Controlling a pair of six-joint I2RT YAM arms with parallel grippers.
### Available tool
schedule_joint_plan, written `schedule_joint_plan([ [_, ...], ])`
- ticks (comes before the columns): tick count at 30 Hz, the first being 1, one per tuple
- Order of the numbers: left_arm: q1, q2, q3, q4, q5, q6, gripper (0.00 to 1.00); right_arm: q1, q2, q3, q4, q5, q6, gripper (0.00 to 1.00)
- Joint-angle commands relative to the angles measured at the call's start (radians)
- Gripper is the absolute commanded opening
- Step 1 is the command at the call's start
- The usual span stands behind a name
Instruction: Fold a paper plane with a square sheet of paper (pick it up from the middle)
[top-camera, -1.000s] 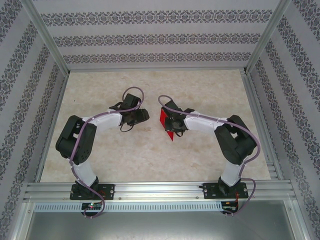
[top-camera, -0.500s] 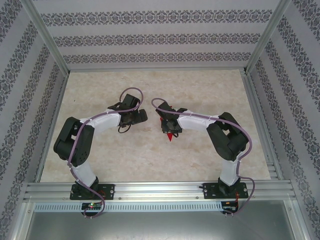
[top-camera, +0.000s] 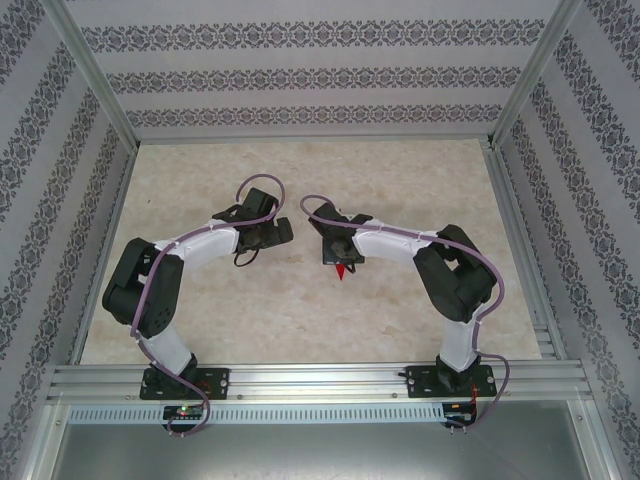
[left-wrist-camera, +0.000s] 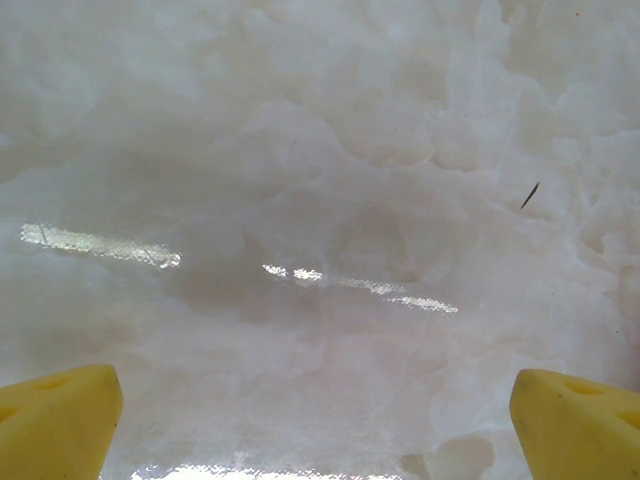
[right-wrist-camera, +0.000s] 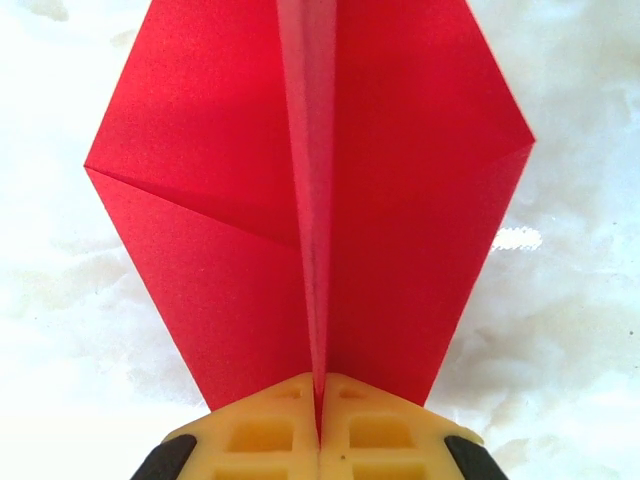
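My right gripper (right-wrist-camera: 320, 412) is shut on the red paper (right-wrist-camera: 310, 180), pinching its centre ridge between the yellow fingers (right-wrist-camera: 258, 436). The sheet is folded along the middle, with diagonal creases and two flaps spreading left and right into a pointed, kite-like shape above the table. From the top view only a small red tip of the paper (top-camera: 342, 270) pokes out below the right gripper (top-camera: 336, 250) near the table's centre. My left gripper (top-camera: 283, 232) hovers just left of it, open wide, with nothing between its yellow fingertips (left-wrist-camera: 56, 420) except the marble-patterned table (left-wrist-camera: 320, 200).
The pale marble-look table (top-camera: 300, 320) is ringed by an aluminium frame (top-camera: 320, 380) and patterned walls (top-camera: 300, 80). Both arm bases stand at the near rail. A thin dark speck (left-wrist-camera: 530, 194) lies on the surface ahead of the left gripper.
The left gripper has opened wide and shifted slightly. The right gripper has closed fully on the red paper and turned it, so its broad face became a narrow tip in the top view.
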Motion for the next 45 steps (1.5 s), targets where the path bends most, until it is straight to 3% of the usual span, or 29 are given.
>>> schedule_joint_plan([
  [1, 0.010, -0.015, -0.002, -0.021, -0.010, 0.018, 1.00, 0.008, 0.013, 0.012, 0.007, 0.020, -0.004, 0.06],
  [9, 0.011, -0.003, -0.002, -0.018, 0.002, 0.017, 1.00, 0.017, 0.015, -0.038, 0.071, 0.043, 0.006, 0.11],
  [26, 0.011, 0.003, -0.004, -0.023, 0.008, 0.017, 1.00, 0.065, 0.010, -0.160, 0.217, 0.117, 0.049, 0.13],
  [33, 0.011, -0.007, -0.006, -0.029, -0.001, 0.016, 1.00, 0.048, -0.049, -0.071, 0.168, 0.127, 0.002, 0.10],
  [45, 0.043, -0.055, -0.046, -0.035, -0.012, 0.011, 1.00, -0.051, 0.113, 0.167, 0.143, 0.025, -0.119, 0.10],
])
